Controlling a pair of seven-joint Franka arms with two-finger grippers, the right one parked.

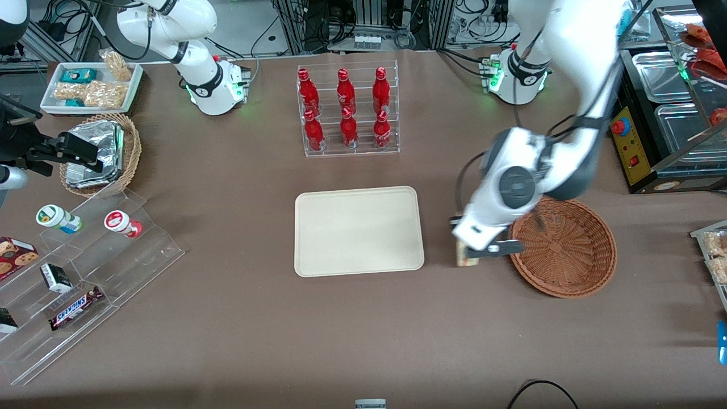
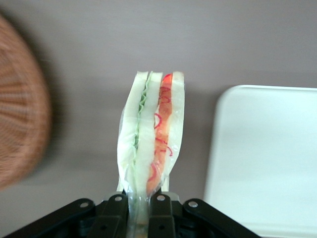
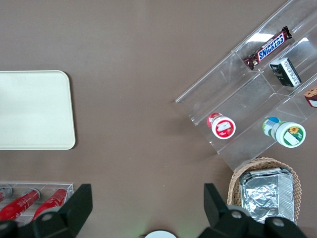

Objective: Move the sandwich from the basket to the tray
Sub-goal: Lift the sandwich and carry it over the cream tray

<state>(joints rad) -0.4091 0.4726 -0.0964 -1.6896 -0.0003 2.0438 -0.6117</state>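
Gripper [image 1: 476, 254] is clamped on the sandwich [image 1: 467, 255], fingers [image 2: 159, 212] pinched tight on the wrapped edge at one end, so the wedge sticks out past the fingertips. It hangs over bare table in the gap between the basket [image 1: 568, 250] and the tray [image 1: 358, 231], just beside the basket rim and clear of it. The basket looks empty now. Nothing is on the tray yet.

From the wrist camera the sandwich [image 2: 151, 144] is gripped only at its edge, with green filling on one side and red on the other, and most of its length unsupported. The tray [image 2: 267, 158] is beside it and the basket [image 2: 22, 104] on its other flank.

My read: the carry is under way, the drop not yet done.

How to do it well:
- Hold the grip as is. The hold is on wrap and crust, so a jerk could let it slip or swing.
- Travel level toward the tray, high enough to clear the low rim.
- Aim for the tray's middle, not the near edge; there is plenty of room.
- Come down until the free end touches or nearly touches the tray surface before letting go, so it lies down rather than tumbling.
- Open, then lift straight up so the wrap doesn't drag along with a finger.

Main risk: the wrap sticking to a pad on release.
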